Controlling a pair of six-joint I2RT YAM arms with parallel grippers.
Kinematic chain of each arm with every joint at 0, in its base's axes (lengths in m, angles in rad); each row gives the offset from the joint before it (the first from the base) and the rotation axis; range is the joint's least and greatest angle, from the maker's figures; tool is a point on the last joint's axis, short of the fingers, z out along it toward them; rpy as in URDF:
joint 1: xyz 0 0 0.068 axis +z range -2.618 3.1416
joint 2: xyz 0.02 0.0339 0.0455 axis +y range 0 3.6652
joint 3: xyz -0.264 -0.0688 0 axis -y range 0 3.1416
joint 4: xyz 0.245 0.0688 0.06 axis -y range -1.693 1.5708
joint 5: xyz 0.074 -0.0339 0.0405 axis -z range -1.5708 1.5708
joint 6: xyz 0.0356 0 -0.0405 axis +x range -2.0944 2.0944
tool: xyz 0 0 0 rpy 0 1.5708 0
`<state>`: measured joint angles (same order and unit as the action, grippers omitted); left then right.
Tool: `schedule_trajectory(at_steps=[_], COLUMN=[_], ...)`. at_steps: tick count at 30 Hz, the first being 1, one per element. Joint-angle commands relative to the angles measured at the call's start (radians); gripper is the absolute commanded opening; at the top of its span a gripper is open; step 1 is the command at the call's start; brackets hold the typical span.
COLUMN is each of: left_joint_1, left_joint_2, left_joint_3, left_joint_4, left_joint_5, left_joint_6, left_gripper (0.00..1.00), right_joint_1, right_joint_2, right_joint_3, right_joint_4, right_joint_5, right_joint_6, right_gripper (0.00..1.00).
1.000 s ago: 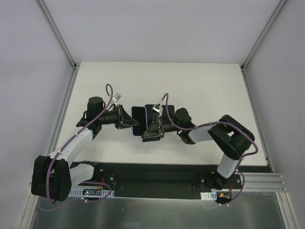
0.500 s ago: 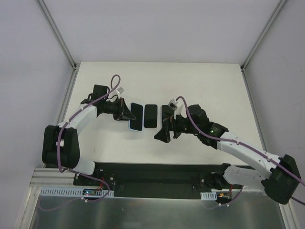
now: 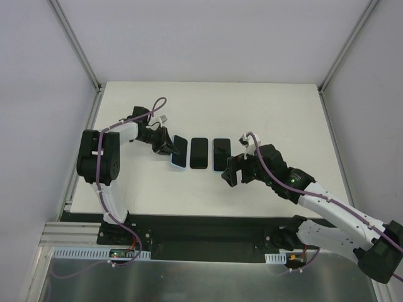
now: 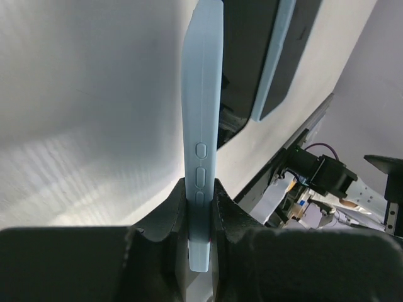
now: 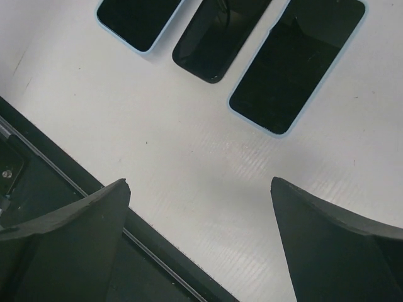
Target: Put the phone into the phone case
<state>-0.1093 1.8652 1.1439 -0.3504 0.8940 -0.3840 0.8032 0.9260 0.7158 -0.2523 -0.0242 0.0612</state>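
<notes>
Case (image 4: pixel 201 119), perhaps filled; in left pincer (image 4: pixel 200 189)

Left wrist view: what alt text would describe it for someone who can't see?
A light-blue phone case, seen edge-on with its side buttons showing, is pinched by the left end effector between its dark fingers. Beyond it, two more dark phone-shaped slabs lie on the white table.

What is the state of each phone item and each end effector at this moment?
left blue case, clamped at its side edge
black phone, lying flat, no case around it, untouched
right blue case, lying flat, untouched
left end effector, shut on the left blue case
right end effector, open, empty
</notes>
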Motion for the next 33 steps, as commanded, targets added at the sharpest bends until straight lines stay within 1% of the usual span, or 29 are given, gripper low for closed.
schedule_trajectory(at_steps=[1, 4, 6, 8, 9, 11, 12, 18, 19, 21, 25, 27, 28, 30, 31, 33], left_joint_1=[0.008, 0.010, 0.011, 0.013, 0.016, 0.017, 0.017, 0.028, 0.028, 0.033, 0.036, 0.036, 0.036, 0.036, 0.036, 0.030], left_joint_2=[0.069, 0.107, 0.111, 0.097, 0.091, 0.074, 0.069, 0.040, 0.034, 0.017, -0.047, -0.112, -0.164, -0.220, -0.282, -0.348], left_joint_3=[0.056, 0.060, 0.048, 0.036, 0.025, 0.017, 0.014, 0.020, 0.022, 0.022, 0.028, 0.030, 0.030, 0.028, 0.027, 0.013], left_joint_4=[-0.019, -0.016, -0.019, -0.025, -0.030, -0.030, -0.032, -0.055, -0.058, -0.070, -0.099, -0.111, -0.119, -0.125, -0.127, -0.127], left_joint_5=[0.013, -0.033, -0.075, -0.145, -0.159, -0.179, -0.205, -0.268, -0.282, -0.300, -0.354, -0.382, -0.383, -0.369, -0.360, -0.337], left_joint_6=[0.056, 0.060, 0.059, 0.047, 0.037, 0.037, 0.033, -0.001, -0.006, -0.009, -0.012, -0.007, -0.003, 0.013, 0.014, 0.028], left_gripper=[0.00, 0.00, 0.00, 0.06, 0.11, 0.18, 0.23, 0.34, 0.38, 0.41, 0.48, 0.58, 0.68, 0.82, 0.85, 0.90], right_joint_1=[-0.002, -0.005, -0.004, -0.004, -0.004, -0.004, -0.004, -0.004, -0.002, -0.004, -0.006, -0.006, -0.006, -0.004, -0.004, -0.004], right_joint_2=[-0.018, -0.026, -0.016, -0.003, -0.001, 0.005, 0.007, 0.045, 0.053, 0.057, 0.060, 0.054, 0.045, 0.031, 0.021, 0.016], right_joint_3=[0.024, 0.030, 0.043, 0.063, 0.069, 0.070, 0.073, 0.103, 0.103, 0.100, 0.122, 0.131, 0.137, 0.145, 0.149, 0.175], right_joint_4=[-0.033, -0.031, -0.056, -0.077, -0.087, -0.076, -0.076, -0.122, -0.131, -0.137, -0.175, -0.189, -0.192, -0.196, -0.202, -0.215], right_joint_5=[0.043, 0.107, 0.113, 0.141, 0.154, 0.150, 0.153, 0.204, 0.217, 0.236, 0.244, 0.251, 0.251, 0.247, 0.245, 0.254], right_joint_6=[-0.031, -0.018, -0.017, 0.005, 0.012, 0.005, 0.005, 0.014, 0.017, 0.037, 0.054, 0.065, 0.075, 0.084, 0.097, 0.118], right_gripper=[0.96, 0.97, 0.97, 0.96, 0.96, 0.96, 0.96, 0.96, 0.96, 0.96, 0.96, 0.96, 0.96, 0.96, 0.96, 0.96])
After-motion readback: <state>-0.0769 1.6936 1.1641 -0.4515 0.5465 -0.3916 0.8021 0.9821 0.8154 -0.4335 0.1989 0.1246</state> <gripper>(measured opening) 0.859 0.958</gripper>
